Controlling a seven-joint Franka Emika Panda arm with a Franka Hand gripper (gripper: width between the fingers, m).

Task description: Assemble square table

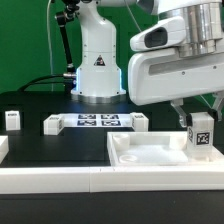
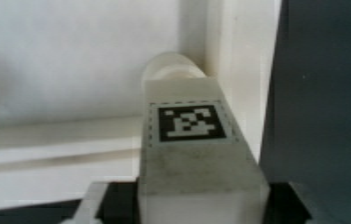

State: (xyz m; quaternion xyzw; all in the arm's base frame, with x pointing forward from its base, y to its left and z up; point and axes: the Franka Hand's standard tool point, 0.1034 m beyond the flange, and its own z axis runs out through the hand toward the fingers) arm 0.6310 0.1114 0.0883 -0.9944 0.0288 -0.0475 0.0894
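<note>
The square table's slab (image 1: 150, 152) is a large white square with a raised rim, lying at the front in the exterior view. My gripper (image 1: 197, 120) is shut on a white tagged leg (image 1: 201, 135) and holds it upright over the slab's corner at the exterior view's right. In the wrist view the leg (image 2: 198, 150) fills the middle between my fingers (image 2: 111, 200), with the slab's rim (image 2: 83, 120) behind it. I cannot tell whether the leg's end touches the slab. Another leg (image 1: 12, 120) stands at the exterior view's far left.
The marker board (image 1: 95, 122) lies behind the slab, with small white legs at its ends (image 1: 51, 124) (image 1: 140, 123). The robot base (image 1: 98, 60) stands at the back. A long white rail (image 1: 50, 180) lies across the black surface.
</note>
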